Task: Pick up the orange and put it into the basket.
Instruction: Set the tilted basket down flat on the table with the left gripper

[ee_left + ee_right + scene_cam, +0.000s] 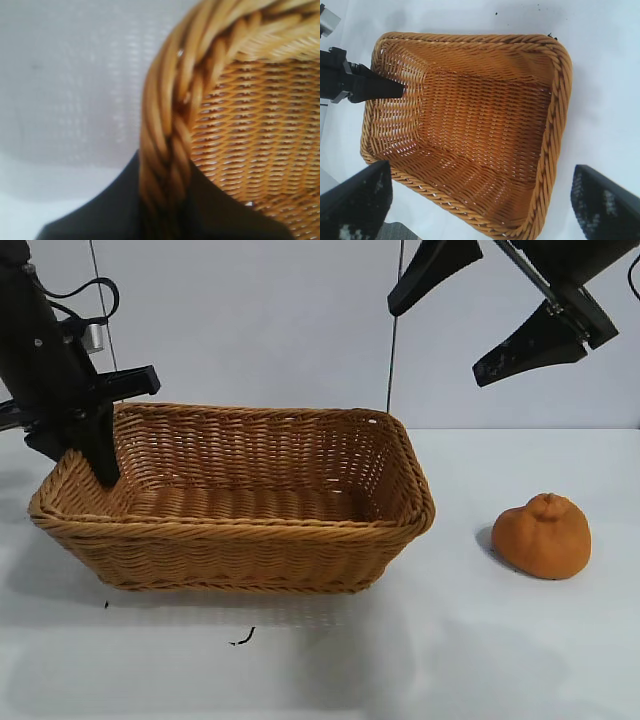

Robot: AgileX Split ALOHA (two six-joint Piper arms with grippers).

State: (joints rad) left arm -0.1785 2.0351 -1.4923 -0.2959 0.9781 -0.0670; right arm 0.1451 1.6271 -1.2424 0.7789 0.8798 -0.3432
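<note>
My left gripper [100, 472] is clamped on the basket [240, 540] at its short end wall, at the 9 o'clock side of the basket in the exterior view. The left wrist view confirms the hold: the braided rim [167, 150] runs straight down between my two dark fingers [100, 215], one outside the wall and one inside against the weave. In the right wrist view the same gripper [395, 90] shows as a dark tapered tip reaching over the rim into the basket interior.

My right gripper [485, 310] hangs high above the table [500, 660], at roughly 1 o'clock from the basket. Its fingers stand wide apart and hold nothing. In the right wrist view both dark fingertips [355, 205] frame the basket from above, with the woven floor visible between them.

The orange [542, 536] rests on the table at the 3 o'clock side of the basket, near it but not touching. It sits upright with its small knob on top. It lies below my right gripper and well apart from it. No gripper contacts the orange.
</note>
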